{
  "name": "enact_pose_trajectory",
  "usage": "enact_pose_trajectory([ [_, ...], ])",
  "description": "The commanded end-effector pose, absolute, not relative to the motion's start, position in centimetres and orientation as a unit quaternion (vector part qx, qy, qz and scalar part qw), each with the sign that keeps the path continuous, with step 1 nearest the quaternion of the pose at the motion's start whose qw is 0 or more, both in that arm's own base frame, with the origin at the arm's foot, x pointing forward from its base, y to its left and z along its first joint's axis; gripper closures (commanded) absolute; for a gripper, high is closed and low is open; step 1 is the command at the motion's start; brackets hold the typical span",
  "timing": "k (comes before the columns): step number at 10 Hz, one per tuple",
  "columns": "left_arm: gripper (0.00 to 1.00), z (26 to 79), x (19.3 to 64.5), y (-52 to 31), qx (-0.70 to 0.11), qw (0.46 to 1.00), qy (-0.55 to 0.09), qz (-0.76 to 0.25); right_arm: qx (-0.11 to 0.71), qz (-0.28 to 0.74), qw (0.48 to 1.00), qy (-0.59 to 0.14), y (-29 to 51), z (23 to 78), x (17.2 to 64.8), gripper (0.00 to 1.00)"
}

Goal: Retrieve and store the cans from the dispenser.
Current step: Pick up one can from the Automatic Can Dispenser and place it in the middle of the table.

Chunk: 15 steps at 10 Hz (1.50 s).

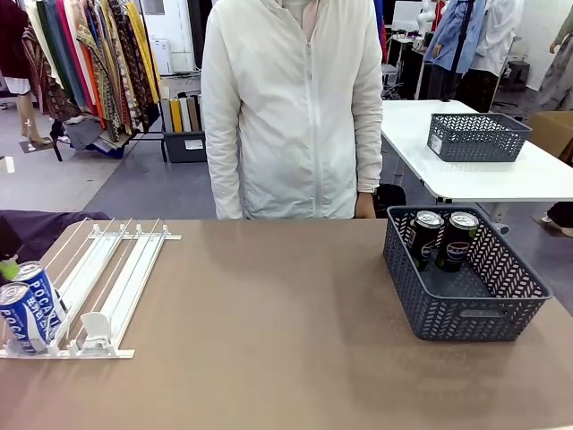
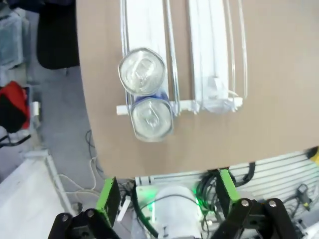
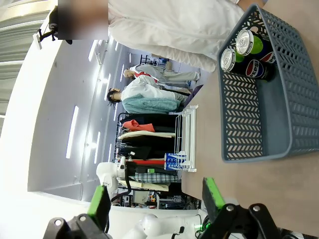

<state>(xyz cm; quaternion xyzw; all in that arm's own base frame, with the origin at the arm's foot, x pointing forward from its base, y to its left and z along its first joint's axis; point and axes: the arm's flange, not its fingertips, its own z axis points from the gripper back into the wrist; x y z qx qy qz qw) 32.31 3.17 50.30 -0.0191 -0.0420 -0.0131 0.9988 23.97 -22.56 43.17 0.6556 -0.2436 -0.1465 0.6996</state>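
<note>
My left pincer point(image 2: 167, 195): open wide, hanging above two blue cans point(image 1: 27, 309) at the low end of the rack point(image 1: 125, 269) | my right pincer point(image 3: 155, 195): open, empty | two black cans point(image 1: 443, 240): upright, side by side in the basket point(image 1: 466, 318)

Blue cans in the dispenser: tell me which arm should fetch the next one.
Left, probably. The left gripper, open, looks down on the two blue cans at the dispenser's front end; the right gripper is nearer the basket.
</note>
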Motion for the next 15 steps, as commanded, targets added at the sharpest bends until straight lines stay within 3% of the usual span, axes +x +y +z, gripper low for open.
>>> enact_pose_trajectory([
  [1, 0.00, 48.5, 33.0, 3.8, -0.041, 0.998, -0.049, 0.004, 0.657, -0.138, 0.697, -0.253, -22.6, 43.3, 24.1, 0.00],
  [9, 0.00, 40.5, 36.1, 2.2, -0.009, 1.000, -0.020, 0.021, 0.657, -0.138, 0.697, -0.253, -22.6, 43.3, 24.1, 0.00],
  [15, 0.00, 39.6, 36.3, 2.8, 0.013, 0.999, -0.003, 0.039, 0.657, -0.138, 0.697, -0.253, -22.6, 43.3, 24.1, 0.00],
])
